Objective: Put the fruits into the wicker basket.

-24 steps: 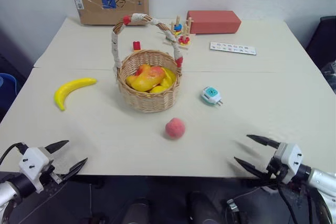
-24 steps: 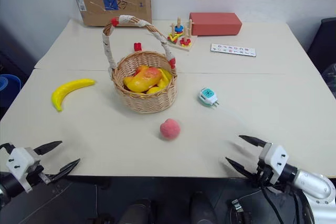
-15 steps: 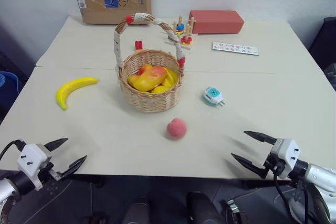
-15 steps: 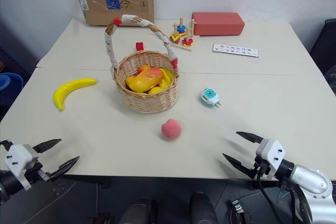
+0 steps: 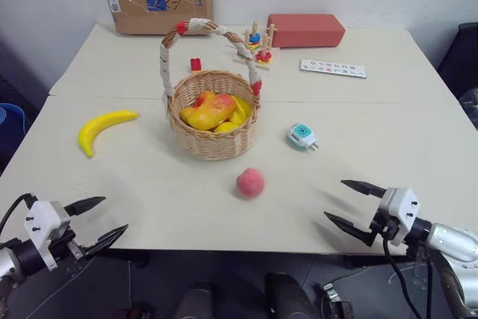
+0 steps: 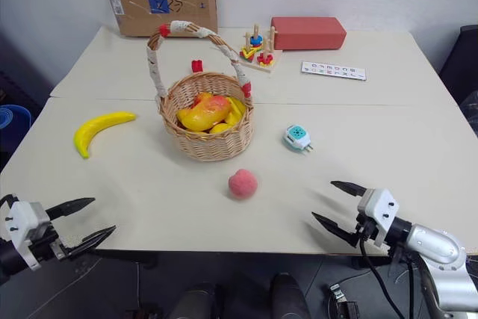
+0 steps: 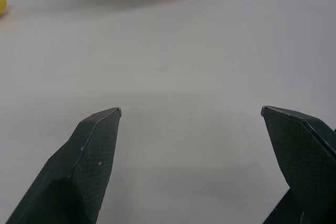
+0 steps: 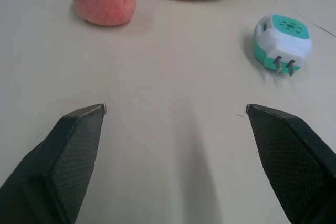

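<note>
from the left eye view, a wicker basket (image 5: 213, 126) is seen standing near the middle of a cream table (image 5: 149, 184), its arched handle wrapped in white cloth with red bands. a yellow-orange mango (image 5: 210, 110) with a red blush is lodged inside it, over what may be another yellow fruit, though that part is mostly hidden. a banana (image 5: 101, 128) is laid flat on the table well to the left of the basket, and a pink-red peach (image 5: 250, 182) is set just in front of the basket, apart from it. a teal-and-white plug adapter (image 5: 301, 136) is placed to the right of the basket. the left gripper (image 5: 101, 222) is held at the table's near left edge with its fingers spread and nothing between them; the right gripper (image 5: 353, 206) is held near the near right edge, likewise spread wide and empty.

in the left wrist view, the basket's base and a sliver of the banana are glimpsed beyond the parted fingertips (image 7: 102, 124).

in the right wrist view, the peach, the basket's lower rim and the adapter, prongs showing, are seen past the parted fingertips (image 8: 84, 121).
</note>
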`<state>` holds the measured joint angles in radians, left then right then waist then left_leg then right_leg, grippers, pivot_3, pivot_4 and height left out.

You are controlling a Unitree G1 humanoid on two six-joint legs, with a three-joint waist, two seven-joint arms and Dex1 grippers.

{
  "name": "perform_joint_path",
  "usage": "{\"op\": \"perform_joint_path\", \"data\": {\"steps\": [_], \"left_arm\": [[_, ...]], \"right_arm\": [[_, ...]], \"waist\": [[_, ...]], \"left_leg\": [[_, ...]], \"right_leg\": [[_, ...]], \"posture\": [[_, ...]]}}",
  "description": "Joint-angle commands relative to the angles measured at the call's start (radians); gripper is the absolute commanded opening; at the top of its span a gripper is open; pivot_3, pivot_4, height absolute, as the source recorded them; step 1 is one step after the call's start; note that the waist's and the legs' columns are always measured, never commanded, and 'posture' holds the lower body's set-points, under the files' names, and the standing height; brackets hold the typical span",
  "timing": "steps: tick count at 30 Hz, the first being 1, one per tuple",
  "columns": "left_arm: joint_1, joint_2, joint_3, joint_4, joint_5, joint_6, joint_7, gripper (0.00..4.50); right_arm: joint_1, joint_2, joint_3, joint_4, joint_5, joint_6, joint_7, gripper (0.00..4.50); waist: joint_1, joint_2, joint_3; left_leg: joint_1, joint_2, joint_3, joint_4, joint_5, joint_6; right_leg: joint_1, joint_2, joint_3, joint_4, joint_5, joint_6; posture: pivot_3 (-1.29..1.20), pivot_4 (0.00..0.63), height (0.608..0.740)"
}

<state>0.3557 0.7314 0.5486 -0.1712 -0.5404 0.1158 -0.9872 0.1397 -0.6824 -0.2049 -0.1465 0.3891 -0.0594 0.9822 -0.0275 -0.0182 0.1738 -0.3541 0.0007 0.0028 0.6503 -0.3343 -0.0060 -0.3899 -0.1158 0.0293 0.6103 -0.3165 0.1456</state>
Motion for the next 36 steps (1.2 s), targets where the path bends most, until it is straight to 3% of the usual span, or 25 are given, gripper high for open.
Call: {"op": "perform_joint_path", "data": {"steps": [1,8,10,14,18,20,25,30,33,36], "left_arm": [[-0.074,0.033,-0.018,-0.166,-0.127,0.133,0.04,4.5],[-0.322,0.054,-0.178,-0.289,-0.162,0.284,0.119,4.5],[-0.352,0.049,-0.207,-0.3,-0.162,0.308,0.127,4.5],[-0.376,0.045,-0.256,-0.298,-0.132,0.309,0.113,4.5],[-0.37,0.044,-0.267,-0.281,-0.104,0.289,0.098,4.5],[-0.366,0.042,-0.268,-0.279,-0.097,0.284,0.097,4.5],[-0.387,0.032,-0.27,-0.283,-0.107,0.295,0.108,4.5],[-0.382,0.028,-0.268,-0.291,-0.109,0.297,0.107,4.5],[-0.369,0.025,-0.265,-0.295,-0.12,0.304,0.102,4.5],[-0.37,0.024,-0.273,-0.294,-0.12,0.304,0.098,4.5]], "right_arm": [[-0.129,0.004,0.0,-0.075,0.066,0.11,-0.06,4.46],[-0.535,0.087,0.111,0.062,-0.01,0.45,-0.3,4.46],[-0.621,0.114,0.154,0.145,-0.038,0.49,-0.309,4.46],[-0.764,0.163,0.242,0.374,-0.132,0.498,-0.317,4.46],[-0.873,0.203,0.269,0.641,-0.225,0.369,-0.349,4.46],[-0.921,0.221,0.255,0.768,-0.234,0.313,-0.345,4.09],[-0.928,0.207,0.21,0.831,-0.19,0.204,-0.217,2.78],[-0.799,0.119,0.052,0.745,-0.117,0.108,-0.199,2.78],[-0.684,-0.031,-0.104,0.803,-0.113,0.087,-0.299,2.78],[-0.664,-0.137,-0.18,0.942,-0.13,0.066,-0.404,2.78]], "waist": [[0.0,0.002,0.002],[-0.006,0.004,0.002],[-0.004,0.004,0.002],[-0.005,0.004,0.002],[-0.007,0.004,0.002],[-0.009,0.004,0.002],[-0.004,0.005,0.003],[0.003,0.006,0.003],[0.012,0.007,0.004],[0.015,0.008,0.004]], "left_leg": [[0.0,0.0,0.0,0.001,0.0,0.0],[-0.001,0.001,0.001,0.0,0.004,-0.007],[-0.002,0.001,0.001,0.0,0.005,-0.009],[-0.007,0.0,0.003,0.002,0.004,-0.006],[-0.021,-0.004,0.006,0.01,0.001,-0.002],[-0.022,-0.005,0.006,0.012,0.0,0.0],[-0.022,-0.003,0.006,0.016,0.001,-0.001],[-0.022,-0.002,0.004,0.016,0.002,-0.002],[-0.022,-0.004,0.004,0.016,0.001,-0.001],[-0.022,-0.005,0.007,0.016,0.0,0.001]], "right_leg": [[0.0,0.0,0.0,0.0,0.001,0.0],[-0.003,0.003,-0.001,0.002,0.003,-0.001],[-0.006,0.004,0.0,0.003,0.003,-0.001],[-0.009,0.007,-0.001,0.006,0.003,-0.001],[-0.024,0.004,-0.002,0.013,0.004,0.0],[-0.023,0.002,-0.008,0.012,0.004,0.0],[-0.019,0.0,-0.021,0.011,0.005,0.001],[-0.019,0.0,-0.022,0.014,0.005,0.001],[-0.019,-0.001,-0.022,0.013,0.005,0.001],[-0.019,-0.003,-0.022,0.011,0.005,0.001]], "posture": [[0.0,0.15,0.74],[0.0,0.15,0.74],[0.0,0.15,0.74],[0.0,0.15,0.74],[0.0,0.15,0.74],[0.0,0.15,0.74],[0.0,0.15,0.74],[0.0,0.15,0.74],[0.0,0.15,0.74],[0.0,0.15,0.74]]}}
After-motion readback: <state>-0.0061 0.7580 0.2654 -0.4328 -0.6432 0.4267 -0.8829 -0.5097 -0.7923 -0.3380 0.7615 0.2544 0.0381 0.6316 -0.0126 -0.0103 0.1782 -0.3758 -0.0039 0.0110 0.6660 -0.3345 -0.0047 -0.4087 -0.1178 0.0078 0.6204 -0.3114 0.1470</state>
